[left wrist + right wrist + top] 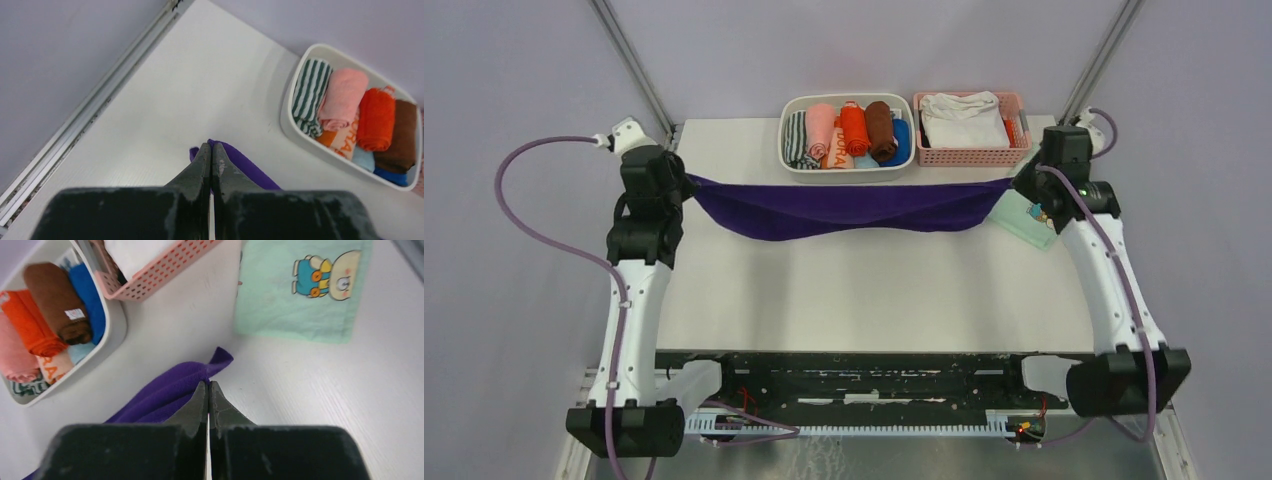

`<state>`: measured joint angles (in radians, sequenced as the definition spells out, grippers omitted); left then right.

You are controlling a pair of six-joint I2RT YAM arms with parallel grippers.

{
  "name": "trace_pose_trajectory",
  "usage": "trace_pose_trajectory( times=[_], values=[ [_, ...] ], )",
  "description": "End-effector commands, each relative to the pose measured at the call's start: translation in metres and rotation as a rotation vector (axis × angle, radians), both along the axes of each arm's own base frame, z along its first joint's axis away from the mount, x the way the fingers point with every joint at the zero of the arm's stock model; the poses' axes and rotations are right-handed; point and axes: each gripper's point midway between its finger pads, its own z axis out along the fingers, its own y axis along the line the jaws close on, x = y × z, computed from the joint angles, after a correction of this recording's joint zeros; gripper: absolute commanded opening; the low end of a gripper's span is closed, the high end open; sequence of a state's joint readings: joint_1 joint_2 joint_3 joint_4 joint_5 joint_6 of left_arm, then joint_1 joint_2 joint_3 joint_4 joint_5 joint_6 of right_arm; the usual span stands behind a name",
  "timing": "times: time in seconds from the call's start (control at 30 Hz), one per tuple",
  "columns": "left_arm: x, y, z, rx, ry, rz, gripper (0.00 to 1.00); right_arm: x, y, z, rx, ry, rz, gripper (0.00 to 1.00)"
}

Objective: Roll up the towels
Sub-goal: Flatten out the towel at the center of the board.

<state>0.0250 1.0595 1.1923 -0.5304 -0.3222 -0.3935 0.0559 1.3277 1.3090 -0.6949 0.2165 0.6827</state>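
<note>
Your left gripper [211,150] and right gripper [208,387] each pinch an end of the purple towel [844,208], stretched over the worktop [864,300]. Looks like the spreading step; you likely need to lay it flat next.

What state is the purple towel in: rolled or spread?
Spread: the purple towel stretches between left gripper and right gripper, each shut on one end.

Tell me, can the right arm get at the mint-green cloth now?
Probably not to take it: the mint-green cloth lies uncovered and close by, but the right gripper is shut on a corner of the purple towel.
</note>
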Motion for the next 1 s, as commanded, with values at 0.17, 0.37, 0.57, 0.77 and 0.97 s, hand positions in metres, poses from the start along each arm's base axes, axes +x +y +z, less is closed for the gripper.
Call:
trace_pose_trajectory(
  times=[0.17,0.37,0.57,0.77,0.97],
  values=[
    [-0.086,0.027,0.101,0.034,-0.232,0.181,0.03,-0.084,-0.027,0.073,-0.096,-0.143,-0.044,0.0],
    [-0.109,0.029,0.099,0.081,-0.211,0.184,0.03,-0.098,-0.018,0.073,-0.062,-0.136,0.0,0.0],
    [-0.054,0.011,0.03,0.048,-0.068,0.08,0.03,-0.052,-0.002,0.031,-0.003,-0.08,0.046,0.0],
    [0.032,-0.01,-0.055,-0.043,0.102,-0.009,0.03,0.025,0.017,-0.032,0.076,0.0,0.093,0.0],
    [0.117,-0.018,-0.107,-0.171,0.179,-0.049,0.03,0.096,0.021,-0.089,0.067,0.044,0.148,0.0]
  ],
)
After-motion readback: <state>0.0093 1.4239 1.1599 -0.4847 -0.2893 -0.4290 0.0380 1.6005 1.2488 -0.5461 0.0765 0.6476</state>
